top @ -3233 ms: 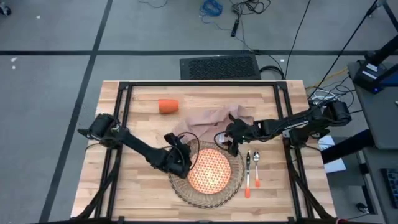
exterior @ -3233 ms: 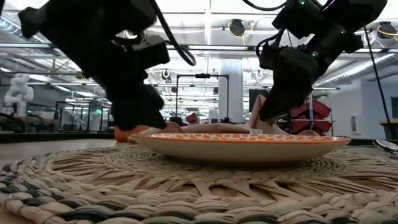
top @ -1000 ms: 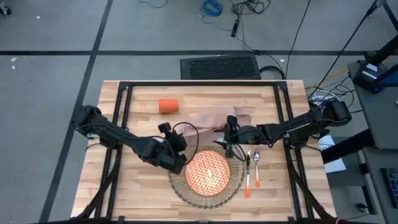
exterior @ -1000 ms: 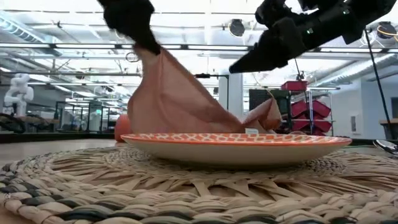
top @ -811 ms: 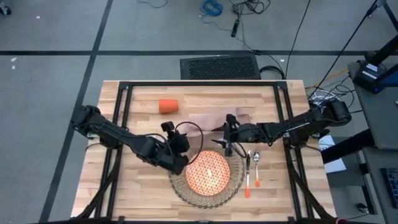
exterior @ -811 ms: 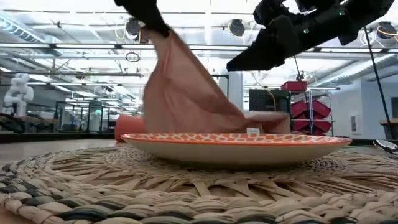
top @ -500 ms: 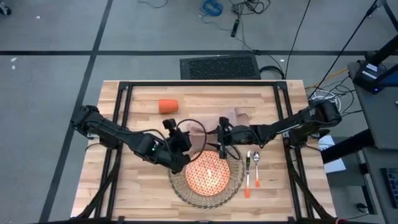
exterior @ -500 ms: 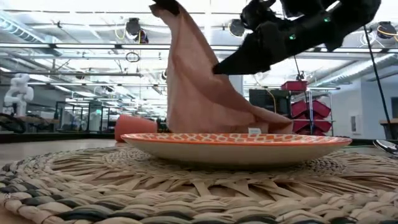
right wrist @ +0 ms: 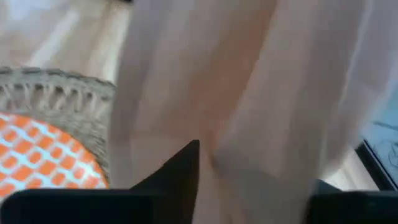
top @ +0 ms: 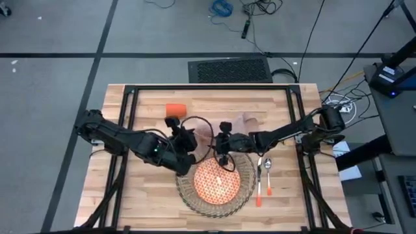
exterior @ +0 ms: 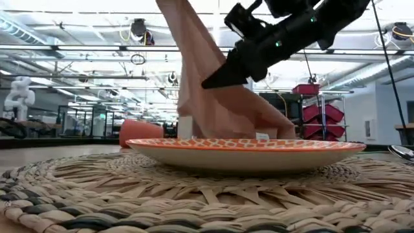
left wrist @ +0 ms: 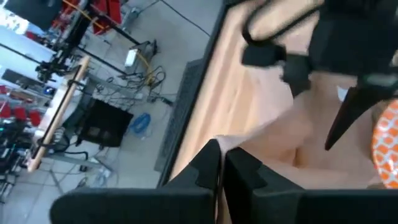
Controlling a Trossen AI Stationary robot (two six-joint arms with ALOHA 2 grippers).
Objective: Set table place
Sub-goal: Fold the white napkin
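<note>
Got my left pincer (left wrist: pixel 219 163) clamped on a top corner of the beige napkin (exterior: pixel 213 97), dangling limp just behind the orange plate (exterior: pixel 249 153), right pincer (exterior: pixel 210 83) looks open beside it, so floppy cloth probably needs pinching by its corners.

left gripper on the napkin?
Touching. Left wrist view: the left gripper is shut on an edge of the napkin, cloth pinched between its fingers. Low view: the napkin hangs lifted behind the plate.
</note>
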